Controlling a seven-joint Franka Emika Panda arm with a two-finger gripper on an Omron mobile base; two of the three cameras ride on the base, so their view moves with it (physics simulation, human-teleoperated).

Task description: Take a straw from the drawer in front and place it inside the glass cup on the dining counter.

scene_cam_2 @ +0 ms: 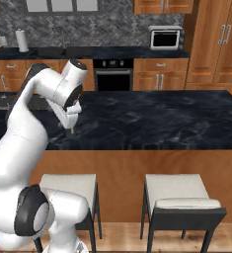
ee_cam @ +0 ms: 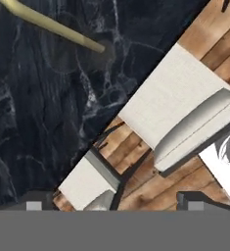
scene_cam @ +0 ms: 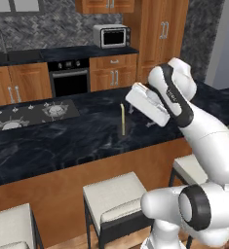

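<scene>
The pale yellow straw (scene_cam: 122, 118) stands upright inside the glass cup (scene_cam: 126, 128), a faint clear tumbler on the black dining counter (scene_cam: 62, 142). My gripper (scene_cam: 141, 116) hangs just right of the straw and slightly above the cup, open, with nothing between its fingers. In the hand view the straw (ee_cam: 53, 27) slants across the upper left, its lower end inside the faint ring of the cup (ee_cam: 82, 55), and the gripper (ee_cam: 114, 205) shows widely parted tips. From the right base view the straw (scene_cam_2: 72, 129) peeks out below my arm. The drawer is out of view.
White-cushioned stools (scene_cam: 117, 197) (scene_cam_2: 182, 195) stand along the counter's near side over a wooden floor (ee_cam: 136, 184). A cooktop (scene_cam: 30, 113) lies in the counter to the left. Behind are the oven (scene_cam: 70, 78), microwave (scene_cam: 112, 35) and wooden cabinets (scene_cam_2: 216, 44).
</scene>
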